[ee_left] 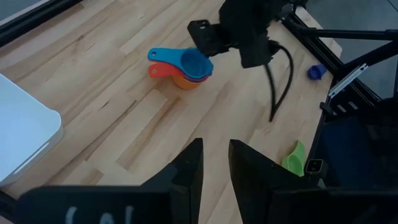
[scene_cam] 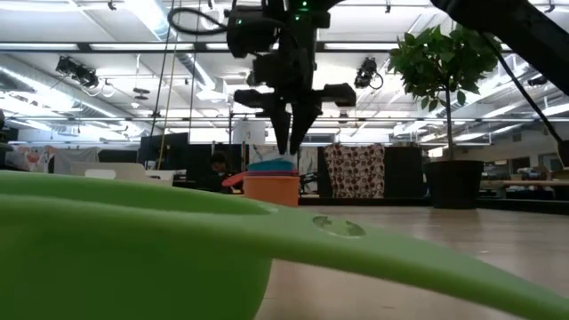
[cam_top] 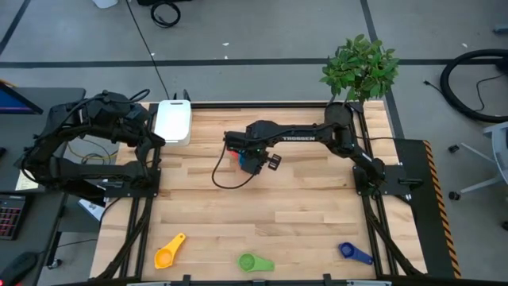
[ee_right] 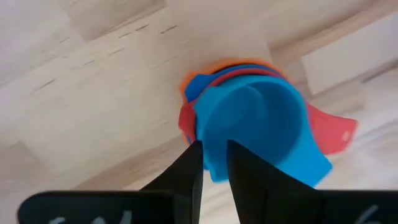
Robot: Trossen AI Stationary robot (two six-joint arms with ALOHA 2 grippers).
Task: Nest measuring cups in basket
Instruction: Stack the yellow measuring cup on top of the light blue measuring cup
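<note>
A stack of measuring cups (ee_left: pixel 186 67) stands on its orange bottom cup at the middle of the table, with a red one inside it and a light blue one (ee_right: pixel 255 124) on top. My right gripper (scene_cam: pixel 289 147) hangs just above the stack. It points down and is open by a narrow gap, with nothing between its fingers. The white basket (cam_top: pixel 172 121) sits at the far left. My left gripper (ee_left: pixel 216 165) waits beside it above the table, slightly open and holding nothing. A yellow cup (cam_top: pixel 169 253), a green cup (cam_top: pixel 255 262) and a dark blue cup (cam_top: pixel 355 253) lie along the near edge.
A potted plant (cam_top: pixel 359 67) stands at the far right corner. A black cable (cam_top: pixel 226 175) loops out from my right arm above the table beside the stack. Bare wood lies between the stack and the near-edge cups.
</note>
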